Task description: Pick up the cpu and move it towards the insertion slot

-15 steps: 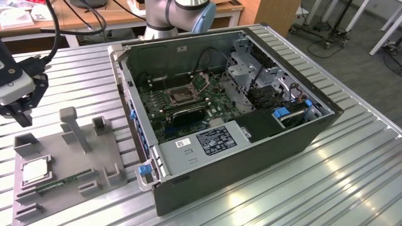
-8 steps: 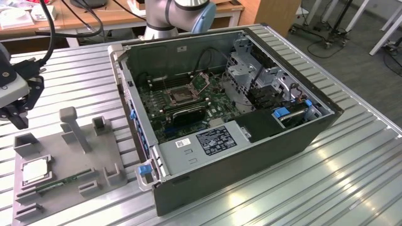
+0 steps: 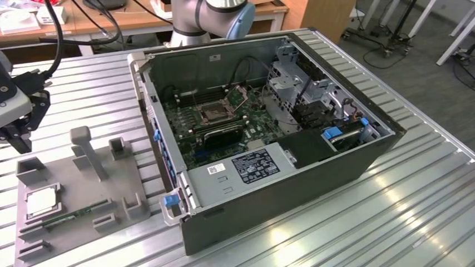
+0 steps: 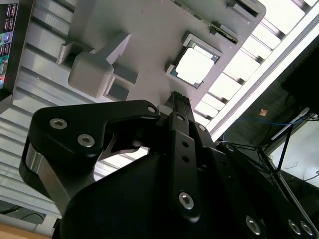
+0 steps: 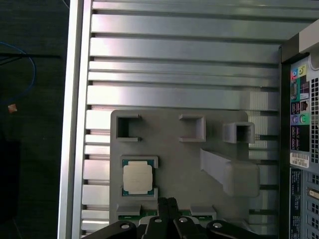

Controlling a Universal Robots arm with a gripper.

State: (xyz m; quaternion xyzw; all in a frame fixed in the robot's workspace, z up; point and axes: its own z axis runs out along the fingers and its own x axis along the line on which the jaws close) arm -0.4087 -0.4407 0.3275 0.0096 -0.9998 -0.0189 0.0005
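Observation:
The cpu point(image 3: 42, 201), a flat square chip with a shiny top, lies in its nest on the grey fixture plate point(image 3: 97, 189) at the exterior view's left. Both wrist views show the cpu point(image 4: 195, 65) point(image 5: 138, 178) from above. My gripper point(image 3: 21, 146) hangs above the plate near the cpu, clear of the chip. Its black fingertips point(image 5: 168, 203) point(image 4: 179, 99) are pressed together with nothing between them. The insertion slot point(image 3: 215, 114), a black square in a metal frame, sits on the green motherboard inside the open computer case point(image 3: 297, 167).
A thin green memory stick point(image 3: 70, 217) lies on the plate near the cpu. Grey posts and blocks point(image 3: 83, 150) stand up from the plate. The case's back panel with ports point(image 5: 301, 119) borders the plate. The ribbed metal table ends close to the plate point(image 5: 75, 124).

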